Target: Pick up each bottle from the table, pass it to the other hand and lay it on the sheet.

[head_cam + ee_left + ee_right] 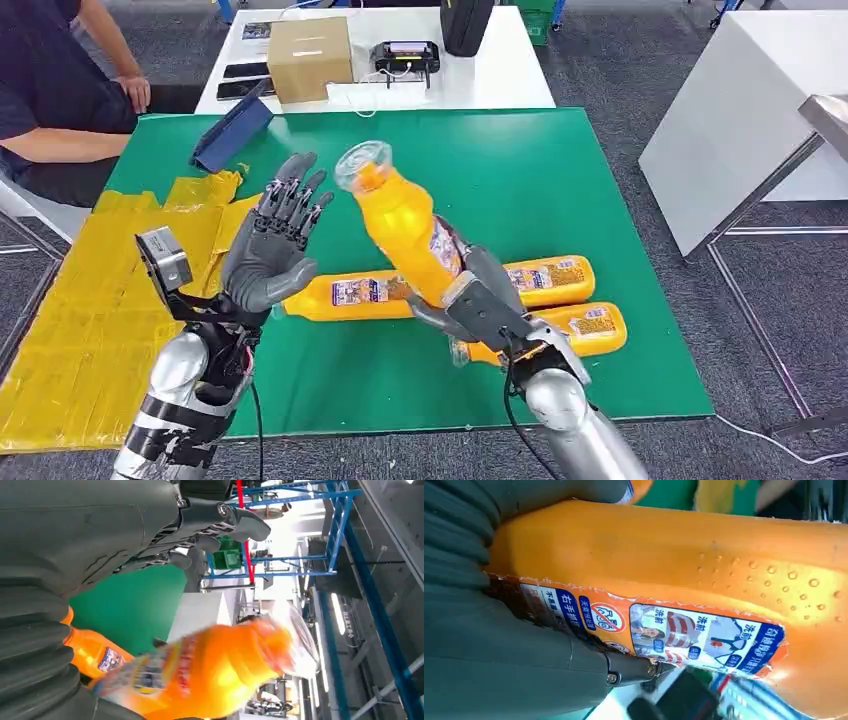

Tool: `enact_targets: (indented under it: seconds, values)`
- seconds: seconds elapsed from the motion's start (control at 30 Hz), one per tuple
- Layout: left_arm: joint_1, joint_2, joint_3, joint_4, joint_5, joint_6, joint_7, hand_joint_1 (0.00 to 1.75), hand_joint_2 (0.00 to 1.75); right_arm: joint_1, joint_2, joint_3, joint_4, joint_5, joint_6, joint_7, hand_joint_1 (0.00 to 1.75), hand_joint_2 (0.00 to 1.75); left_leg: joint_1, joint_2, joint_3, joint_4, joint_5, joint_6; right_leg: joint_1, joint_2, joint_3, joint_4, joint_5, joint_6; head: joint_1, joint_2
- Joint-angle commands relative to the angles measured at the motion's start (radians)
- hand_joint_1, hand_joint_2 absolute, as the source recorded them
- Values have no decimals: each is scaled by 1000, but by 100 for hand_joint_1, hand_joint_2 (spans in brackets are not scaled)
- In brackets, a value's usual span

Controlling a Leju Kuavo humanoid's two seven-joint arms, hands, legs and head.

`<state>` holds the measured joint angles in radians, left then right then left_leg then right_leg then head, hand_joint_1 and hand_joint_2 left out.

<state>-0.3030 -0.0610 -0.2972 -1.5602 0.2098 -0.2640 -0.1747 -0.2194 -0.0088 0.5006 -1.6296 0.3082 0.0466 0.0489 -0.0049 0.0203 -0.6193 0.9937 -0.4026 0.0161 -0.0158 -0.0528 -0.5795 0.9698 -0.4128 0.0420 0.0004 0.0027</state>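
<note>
My right hand (478, 300) grips an orange bottle (402, 225) by its labelled lower half and holds it tilted above the green table (560, 170), its clear cap end pointing up and to the left. The bottle's label (684, 635) shows close up in the right wrist view. My left hand (275, 245) is raised beside it, fingers spread, a small gap from the bottle (210, 667). Three more orange bottles lie on the table: one (345, 295) under the hands, two (555, 277) (590, 325) to the right.
A crumpled yellow sheet (90, 290) covers the table's left side. A blue tablet-like case (232, 132) lies at the far left corner. A person sits at the far left. Behind stands a white table with a cardboard box (310, 57). A white bench (740, 110) stands right.
</note>
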Motion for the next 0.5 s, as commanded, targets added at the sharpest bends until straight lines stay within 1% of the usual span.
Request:
enact_targets:
  seconds: [0.03, 0.07, 0.1, 0.13, 0.23, 0.27, 0.33, 0.37, 0.4, 0.5]
  values:
    - [-37, 9, -21, 28, -6, -5, 2, 0, 175, -95, -14, 91, 120, -1, 8, 12, 175, 175, 2, 0, 5, 1, -3, -2, 1, 6, 5, 0, -2, -2, 0, 0]
    - [-37, 9, -21, 28, -6, -5, 2, 0, 175, -95, -17, 89, 119, -2, 8, 12, 175, 175, 2, 0, 5, 1, -3, -2, 1, 6, 5, 0, -2, -2, 0, 0]
    - [-37, 9, -21, 28, -6, -5, 2, 0, 175, -95, -17, 89, 119, -2, 8, 12, 175, 175, 1, 0, 2, 0, -1, -1, 0, 4, 2, 0, -1, -1, 0, 0]
    - [-37, 9, -21, 28, -6, -6, 2, 0, 175, -95, -18, 91, 116, -2, 8, 12, 175, 175, 2, 0, 3, 1, -2, -1, 1, 5, 4, 0, -1, -2, 0, 0]
    - [-36, 21, -34, 20, -29, -30, -8, 0, 175, -111, -24, 148, 126, 16, 34, 27, 175, 175, 2, 0, 3, 1, -2, -2, 1, 6, 3, -1, -1, -2, 0, 0]
    - [-36, 21, -35, 18, -35, -35, -11, 0, 175, -116, -28, 163, 127, 26, 38, 33, 175, 175, 1, 0, 0, 0, -1, -1, 0, 3, 1, 0, -1, -1, 0, 0]
    - [-34, 23, -40, 16, -51, -46, -13, 0, 175, -120, -34, 186, 124, 35, 43, 40, 175, 175, 2, 0, 3, 1, -3, -2, 1, 6, 4, 0, -2, -3, 0, 0]
    - [-34, 25, -43, 16, -59, -49, -13, 0, 175, -119, -36, 193, 120, 36, 44, 41, 175, 175, 1, 0, 1, 0, -1, -1, 0, 4, 1, -1, -1, -2, 0, 0]
    - [-34, 26, -47, 16, -69, -49, -15, 0, 175, -117, -36, 200, 115, 39, 45, 41, 175, 175, 2, 0, 3, 0, -2, -2, 1, 6, 3, 0, -1, -2, 0, 0]
    - [-31, 21, -44, 23, -71, -51, -16, 0, 175, -114, -44, 236, 102, 51, 56, 49, 175, 175, 1, 0, 1, 0, -1, -1, 1, 3, 1, -1, -1, -1, 0, 0]
